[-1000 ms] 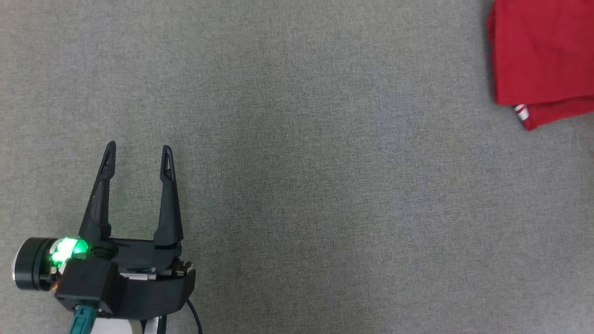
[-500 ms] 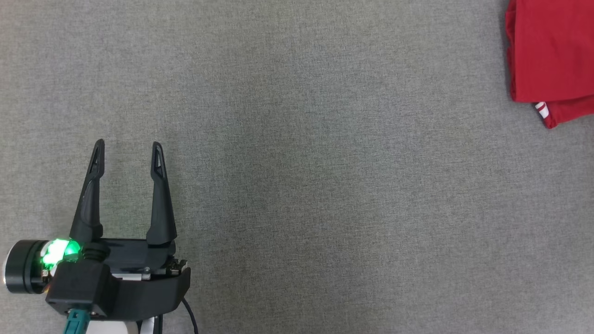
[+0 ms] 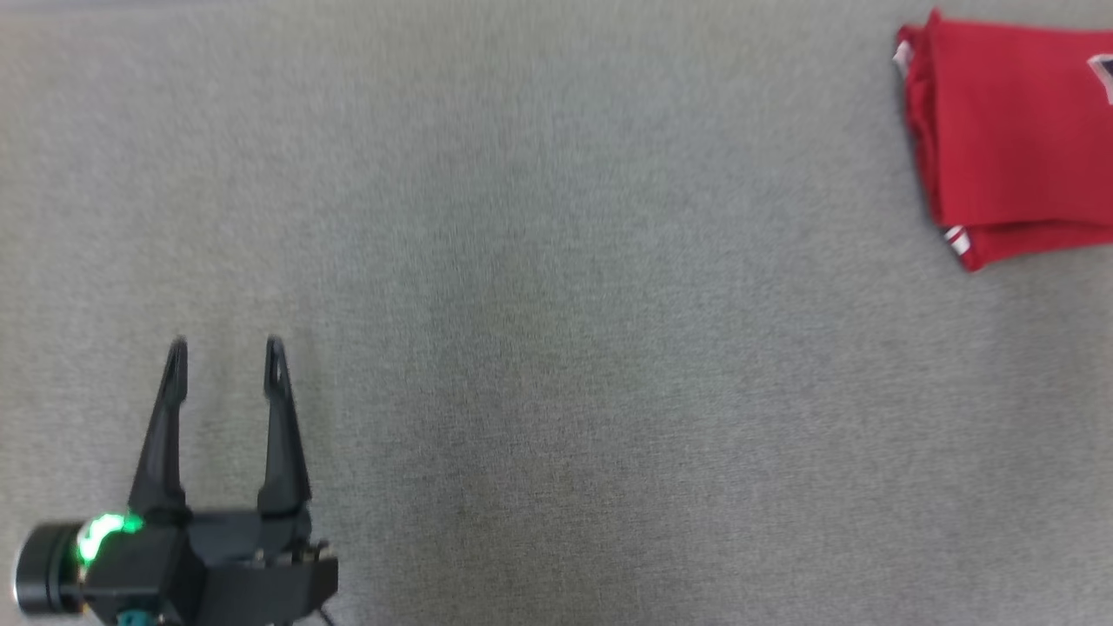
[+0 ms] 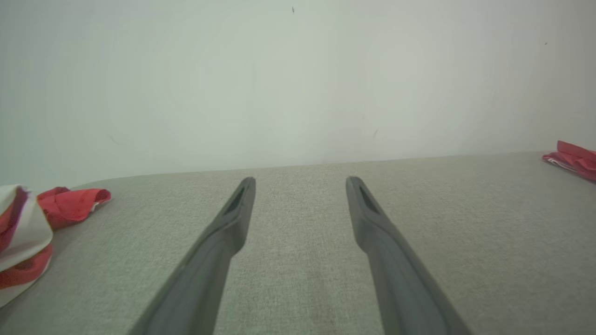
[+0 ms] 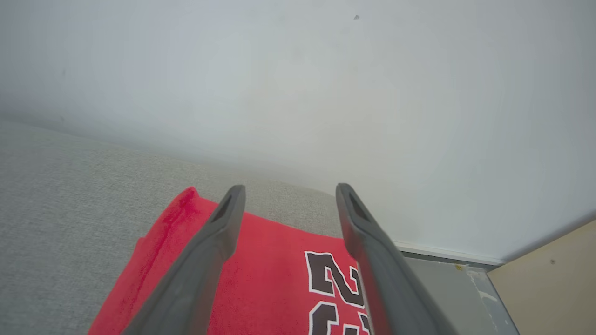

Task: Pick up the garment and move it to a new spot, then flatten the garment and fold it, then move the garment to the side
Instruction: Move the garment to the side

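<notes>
A folded red garment with white trim lies flat at the far right of the grey surface in the head view. The right wrist view looks down on the same red garment, which bears black numerals edged in white. My right gripper hovers above it, open, with nothing between the fingers. At the lower left of the head view my left gripper stands open over bare grey cloth, far from the garment. The left wrist view shows my left gripper open and empty, and the garment's edge at far right.
A heap of red and white clothes lies at the left edge of the left wrist view. A pale wall rises behind the grey surface. Past the surface's end, a grey floor strip and a beige panel.
The head camera has shifted, so the garment's top edge and more of its left side now show, and my left gripper sits lower in the picture. The garment lies as before.
</notes>
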Motion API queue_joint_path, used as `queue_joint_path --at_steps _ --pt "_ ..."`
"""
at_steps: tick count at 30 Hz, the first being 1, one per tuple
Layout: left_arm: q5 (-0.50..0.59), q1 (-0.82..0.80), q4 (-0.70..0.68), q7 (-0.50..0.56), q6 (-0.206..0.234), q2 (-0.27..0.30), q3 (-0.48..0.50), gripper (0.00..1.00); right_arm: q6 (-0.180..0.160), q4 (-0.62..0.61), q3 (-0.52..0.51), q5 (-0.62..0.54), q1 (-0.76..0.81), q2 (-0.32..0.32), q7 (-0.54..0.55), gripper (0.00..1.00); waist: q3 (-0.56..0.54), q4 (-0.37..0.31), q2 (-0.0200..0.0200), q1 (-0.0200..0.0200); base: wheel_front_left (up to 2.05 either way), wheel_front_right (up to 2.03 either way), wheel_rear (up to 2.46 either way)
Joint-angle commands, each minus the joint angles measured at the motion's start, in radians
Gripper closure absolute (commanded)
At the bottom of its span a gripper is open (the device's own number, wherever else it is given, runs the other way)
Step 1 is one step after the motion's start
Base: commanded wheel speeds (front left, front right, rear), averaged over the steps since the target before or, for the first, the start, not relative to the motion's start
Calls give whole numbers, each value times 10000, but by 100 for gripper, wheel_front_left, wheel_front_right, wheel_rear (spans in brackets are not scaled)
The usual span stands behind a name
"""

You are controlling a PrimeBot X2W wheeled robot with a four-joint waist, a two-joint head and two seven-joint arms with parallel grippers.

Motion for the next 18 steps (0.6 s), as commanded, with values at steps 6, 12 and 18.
queue_joint_path --at_steps 6,12,18 --pt "-140 787 457 -25 -115 -39 268 0 5 -1502 -1613 -215 1902 794 -81 0 -1463 -50 0 1 0 0 0" --pt "-141 1147 888 -25 -226 -52 158 0 5 -3470 -4239 -1066 4808 1526 -83 0 -2181 295 0 1 0 0 0" --pt "-206 1371 1333 -25 -298 -60 175 0 5 -5501 -6662 -2691 7681 2756 -74 0 -2687 537 0 1 0 0 0"
